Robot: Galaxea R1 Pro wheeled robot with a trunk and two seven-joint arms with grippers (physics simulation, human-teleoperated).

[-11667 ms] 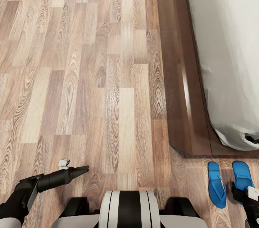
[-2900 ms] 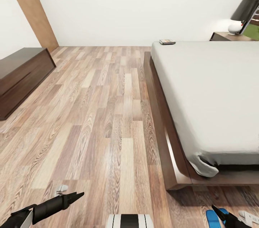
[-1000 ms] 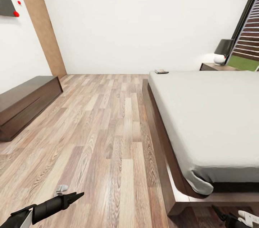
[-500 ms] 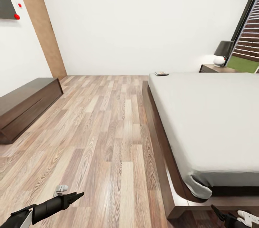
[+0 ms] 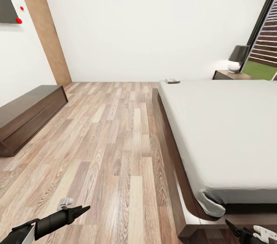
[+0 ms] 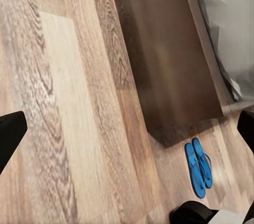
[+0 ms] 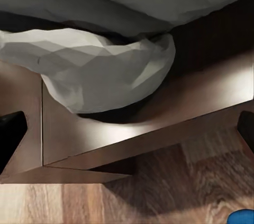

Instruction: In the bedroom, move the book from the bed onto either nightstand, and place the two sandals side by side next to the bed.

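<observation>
Both arms idle low while the head looks up the bed toward the book.

The left black gripper at 7 o'clock looks pressed together in the head view, though its wrist view shows the fingers apart, so I cannot tell; the right black gripper at 5 o'clock looks spread and empty. The small dark paperback book lies at the pale mattress bed's far corner, near the dark brown nightstand at 2 o'clock. The two bright blue sandals lie side by side at the frame's corner.

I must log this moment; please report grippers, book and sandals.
Left gripper state unclear; right gripper open, empty. Small dark paperback book on pale grey bed's far corner. Bright blue sandals paired by the frame. Wood-plank floor ahead.
</observation>
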